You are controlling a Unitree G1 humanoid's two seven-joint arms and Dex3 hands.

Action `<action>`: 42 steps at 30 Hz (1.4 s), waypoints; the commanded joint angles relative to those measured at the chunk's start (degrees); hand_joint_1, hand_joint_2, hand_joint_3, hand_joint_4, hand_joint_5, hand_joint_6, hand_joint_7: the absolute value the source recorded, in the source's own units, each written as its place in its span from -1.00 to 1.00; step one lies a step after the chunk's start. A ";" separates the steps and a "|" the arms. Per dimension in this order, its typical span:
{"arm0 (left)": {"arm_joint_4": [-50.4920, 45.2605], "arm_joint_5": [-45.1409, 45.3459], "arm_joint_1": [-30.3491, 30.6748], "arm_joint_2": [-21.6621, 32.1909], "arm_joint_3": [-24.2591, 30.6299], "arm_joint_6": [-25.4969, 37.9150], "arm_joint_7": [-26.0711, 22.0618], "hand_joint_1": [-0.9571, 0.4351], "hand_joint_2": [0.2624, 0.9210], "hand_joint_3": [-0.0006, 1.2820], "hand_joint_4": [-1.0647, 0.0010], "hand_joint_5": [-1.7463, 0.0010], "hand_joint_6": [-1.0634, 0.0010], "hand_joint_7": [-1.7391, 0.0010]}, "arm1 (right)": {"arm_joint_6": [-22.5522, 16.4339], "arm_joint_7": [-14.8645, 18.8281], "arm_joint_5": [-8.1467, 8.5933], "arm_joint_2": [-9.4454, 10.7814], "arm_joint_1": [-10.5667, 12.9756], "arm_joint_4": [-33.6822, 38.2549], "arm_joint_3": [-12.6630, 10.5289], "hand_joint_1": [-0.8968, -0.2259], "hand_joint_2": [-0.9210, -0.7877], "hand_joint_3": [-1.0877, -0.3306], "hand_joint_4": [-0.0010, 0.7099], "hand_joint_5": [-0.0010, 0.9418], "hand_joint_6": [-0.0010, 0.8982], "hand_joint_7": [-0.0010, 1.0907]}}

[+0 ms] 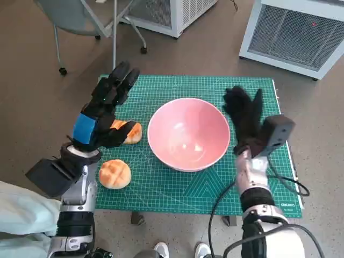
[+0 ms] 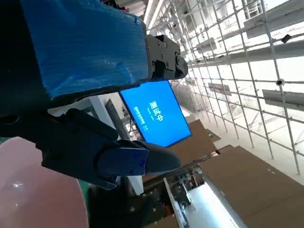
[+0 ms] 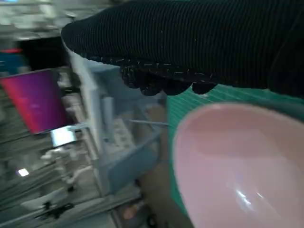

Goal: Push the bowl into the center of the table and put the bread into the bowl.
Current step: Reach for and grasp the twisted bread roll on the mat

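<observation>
Green cutting mat [image 1: 177, 185] on table | pink bowl [image 1: 188, 134] central | both hands spread, holding nothing

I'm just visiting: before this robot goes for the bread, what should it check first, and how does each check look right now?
1. Pink bowl near the middle of the green mat: ok.
2. Bowl empty, ready for bread: ok.
3. Both bread rolls in sight: the front roll ok; the other roll partly hidden by the left hand.
4. Left hand free, holding nothing: ok.
5. Right hand clear of the bowl: ok.
</observation>
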 commanded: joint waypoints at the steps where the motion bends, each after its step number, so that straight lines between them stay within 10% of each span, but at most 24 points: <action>1: 0.66 0.92 -1.26 -0.32 -0.09 -0.72 0.93 -0.54 1.00 -0.41 0.46 1.00 0.59 0.82 | -6.84 6.48 1.51 -0.91 1.43 -5.26 0.91 -0.14 -1.00 -0.24 -1.00 -1.00 -0.95 -0.59; 9: 2.41 0.89 -3.21 -0.85 -0.65 -1.07 0.81 -0.56 1.00 -0.41 0.46 1.00 0.59 0.84 | -12.18 14.63 1.87 -3.03 7.92 -21.11 5.69 -0.26 -1.00 -0.17 -0.94 -0.99 -0.99 -0.45; 23: 6.99 -3.42 -7.81 -4.02 -1.19 -1.85 -3.93 -0.50 1.00 -0.48 0.57 1.00 0.70 0.89 | -5.43 14.58 2.23 -7.77 19.94 -46.30 10.44 -0.26 -1.00 -0.11 -0.87 -0.97 -1.00 -0.29; 42: 10.85 -4.02 -13.03 -5.60 -1.74 -4.04 -9.51 -0.45 1.00 -0.48 0.62 1.00 0.72 0.89 | -2.06 12.15 3.01 -7.63 24.62 -56.91 11.92 -0.32 -1.00 -0.04 -0.78 -0.96 -1.00 -0.26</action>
